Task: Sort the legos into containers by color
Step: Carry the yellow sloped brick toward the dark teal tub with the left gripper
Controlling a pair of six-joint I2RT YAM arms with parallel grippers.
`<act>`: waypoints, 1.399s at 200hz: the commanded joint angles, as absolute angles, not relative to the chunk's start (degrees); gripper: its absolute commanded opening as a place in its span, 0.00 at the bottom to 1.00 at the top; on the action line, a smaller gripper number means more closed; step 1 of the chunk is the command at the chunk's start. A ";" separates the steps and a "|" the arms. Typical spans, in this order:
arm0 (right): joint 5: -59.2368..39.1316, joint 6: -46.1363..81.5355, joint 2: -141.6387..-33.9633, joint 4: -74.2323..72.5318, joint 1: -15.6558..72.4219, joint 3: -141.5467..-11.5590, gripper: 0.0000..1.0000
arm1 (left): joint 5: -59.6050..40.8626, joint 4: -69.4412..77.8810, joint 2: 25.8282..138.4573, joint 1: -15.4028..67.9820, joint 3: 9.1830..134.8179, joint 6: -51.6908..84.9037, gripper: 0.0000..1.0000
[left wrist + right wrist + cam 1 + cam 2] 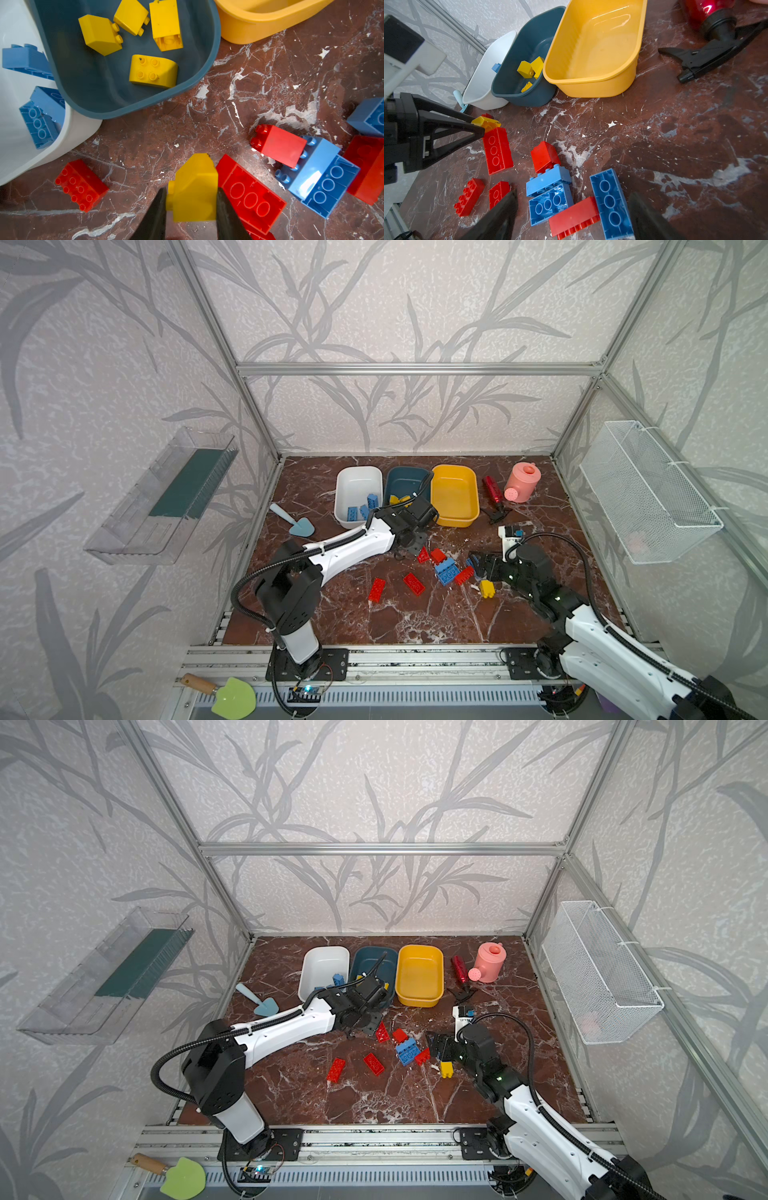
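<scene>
Sorting in progress: the left gripper (191, 190) is clamped on a yellow sloped brick (195, 180), with a red brick (251, 197) just beside its tips. Ahead of it sits the teal tub (89, 87), where four yellow legos (153, 70) lie. This looks like the carry step, and the next move calls for clearing that rim before release. The right gripper (573, 193) hangs, jaws apart, over a long blue brick (609, 201).

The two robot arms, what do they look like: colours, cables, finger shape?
Both the left arm and right arm have white shells, black joints and a black ribbed cable looped outside. The left gripper has black tapering fingers with triangular cut-outs; the right gripper's fingers are black and tapered too.
</scene>
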State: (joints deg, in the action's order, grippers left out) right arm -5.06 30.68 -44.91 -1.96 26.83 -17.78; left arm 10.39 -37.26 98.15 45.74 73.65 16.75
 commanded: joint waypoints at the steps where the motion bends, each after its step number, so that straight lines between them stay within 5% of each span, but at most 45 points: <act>1: -5.63 31.29 -44.47 -3.42 26.63 -17.23 0.84 | 9.12 -36.64 99.55 45.79 71.90 18.68 0.37; 84: -5.72 31.20 -44.12 -3.08 26.63 -17.18 0.84 | 4.83 -33.21 102.58 45.61 69.62 21.09 0.51; 140: -5.63 31.11 -44.03 -3.08 26.63 -16.96 0.84 | 5.30 -32.77 102.48 43.90 68.50 21.27 0.50; 187: -5.91 31.28 -44.79 -3.68 26.64 -16.87 0.84 | 6.05 -30.69 102.03 40.36 66.27 23.07 0.73; 280: -6.15 31.38 -45.70 -4.39 26.63 -16.70 0.84 | 5.25 -28.21 109.85 38.58 70.89 26.34 0.70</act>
